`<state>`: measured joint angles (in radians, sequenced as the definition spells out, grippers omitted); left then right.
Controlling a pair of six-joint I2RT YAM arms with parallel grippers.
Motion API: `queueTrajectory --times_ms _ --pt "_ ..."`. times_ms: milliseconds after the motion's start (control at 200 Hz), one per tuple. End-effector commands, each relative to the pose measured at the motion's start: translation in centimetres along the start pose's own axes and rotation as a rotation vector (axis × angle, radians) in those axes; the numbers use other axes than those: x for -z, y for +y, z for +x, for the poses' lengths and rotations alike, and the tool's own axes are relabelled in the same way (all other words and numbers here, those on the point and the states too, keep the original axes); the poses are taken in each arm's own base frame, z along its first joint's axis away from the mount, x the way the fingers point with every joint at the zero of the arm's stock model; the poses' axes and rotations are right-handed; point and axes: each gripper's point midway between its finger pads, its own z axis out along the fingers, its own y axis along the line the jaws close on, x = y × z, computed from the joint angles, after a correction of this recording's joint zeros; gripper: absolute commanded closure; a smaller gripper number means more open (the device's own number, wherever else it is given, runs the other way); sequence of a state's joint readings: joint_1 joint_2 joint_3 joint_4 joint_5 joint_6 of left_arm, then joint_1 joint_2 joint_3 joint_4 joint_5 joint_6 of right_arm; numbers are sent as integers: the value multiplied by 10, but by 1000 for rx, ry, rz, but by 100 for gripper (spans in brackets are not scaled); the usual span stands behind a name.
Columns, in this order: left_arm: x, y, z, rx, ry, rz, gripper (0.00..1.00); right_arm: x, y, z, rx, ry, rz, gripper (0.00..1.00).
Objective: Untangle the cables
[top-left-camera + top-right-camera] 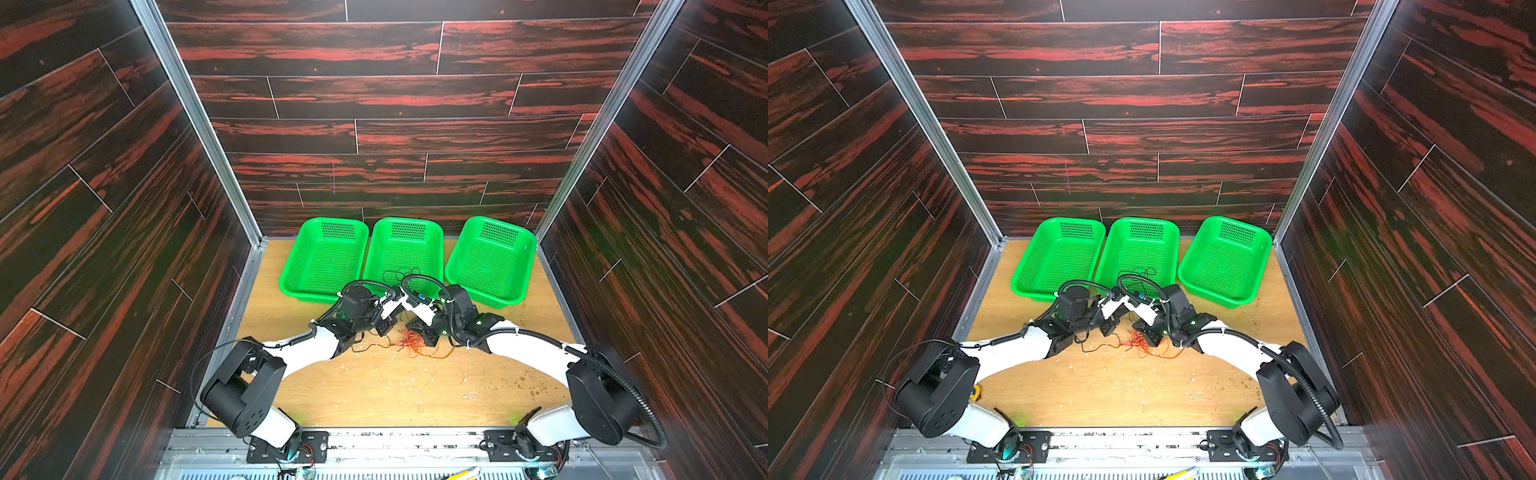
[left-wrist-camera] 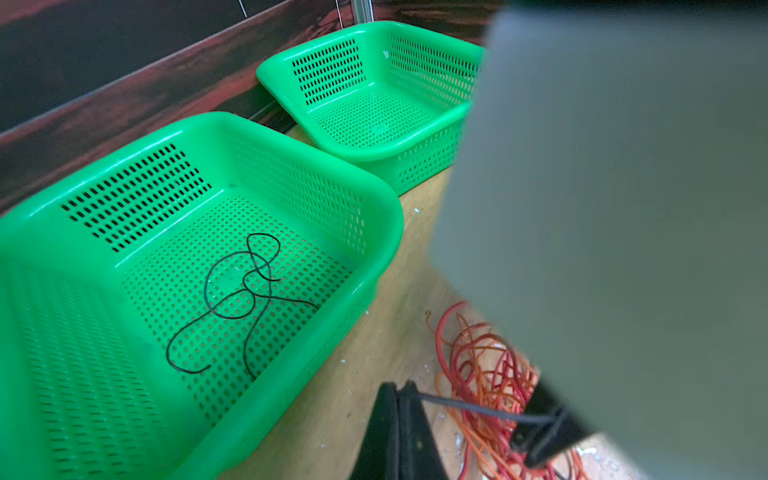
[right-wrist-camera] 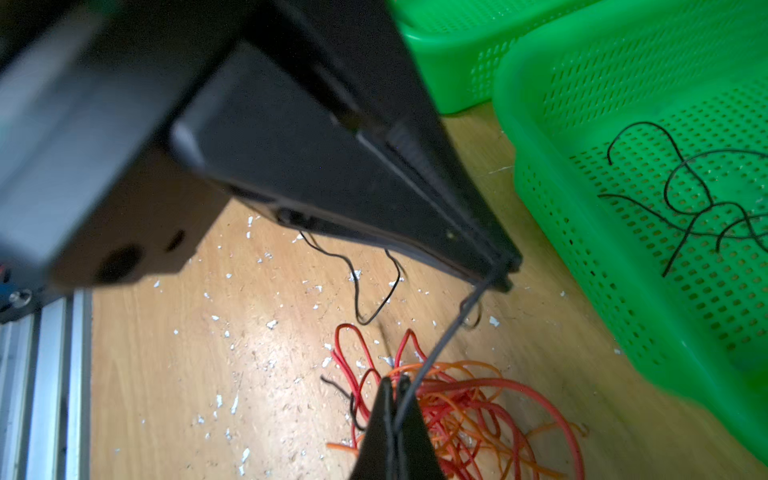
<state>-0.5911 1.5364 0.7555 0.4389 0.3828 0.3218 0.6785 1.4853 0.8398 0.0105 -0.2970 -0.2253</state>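
Observation:
A tangle of red and orange cables (image 1: 415, 344) (image 3: 465, 409) lies on the wooden table between the two arms. A thin black cable (image 2: 469, 408) (image 3: 440, 345) is stretched taut between both grippers just above that tangle. My left gripper (image 2: 401, 388) (image 1: 385, 329) is shut on one part of it, and my right gripper (image 3: 392, 385) (image 1: 420, 332) has its jaws together on another part. More slack black cable (image 3: 365, 291) trails on the table under the left arm. Another black cable (image 2: 245, 291) (image 3: 698, 199) lies in loose loops inside the middle green basket (image 1: 407, 224).
Three green perforated baskets stand in a row at the back: the left basket (image 1: 332, 224), the middle one, and the right basket (image 1: 498, 226). Dark wood-pattern walls close in three sides. White crumbs litter the table (image 1: 395, 386). A metal rail (image 1: 395, 436) runs along the front edge.

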Motion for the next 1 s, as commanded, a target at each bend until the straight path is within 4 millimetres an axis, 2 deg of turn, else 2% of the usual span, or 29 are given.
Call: queueTrajectory --times_ms 0,110,291,366,616,772,902,997 --pt "2 -17 -8 -78 4 50 100 11 0 -19 32 -73 30 75" --pt "14 -13 -20 -96 -15 5 100 18 -9 -8 33 -60 106 58" --pt "34 -19 -35 -137 -21 -10 100 36 -23 3 26 -76 171 43" --pt "39 -25 -41 -159 -23 -3 100 36 -27 9 23 -73 169 35" --pt "47 -30 -57 -206 -38 -16 100 -8 -32 43 -9 85 73 29" --pt "49 -33 -65 -227 -42 -20 100 -25 -32 42 -28 89 15 27" --pt "52 -32 -72 -242 -56 -38 100 -38 -24 48 -56 119 -71 28" --pt "54 -28 -75 -247 -59 -62 100 -45 -21 54 -96 133 -100 36"
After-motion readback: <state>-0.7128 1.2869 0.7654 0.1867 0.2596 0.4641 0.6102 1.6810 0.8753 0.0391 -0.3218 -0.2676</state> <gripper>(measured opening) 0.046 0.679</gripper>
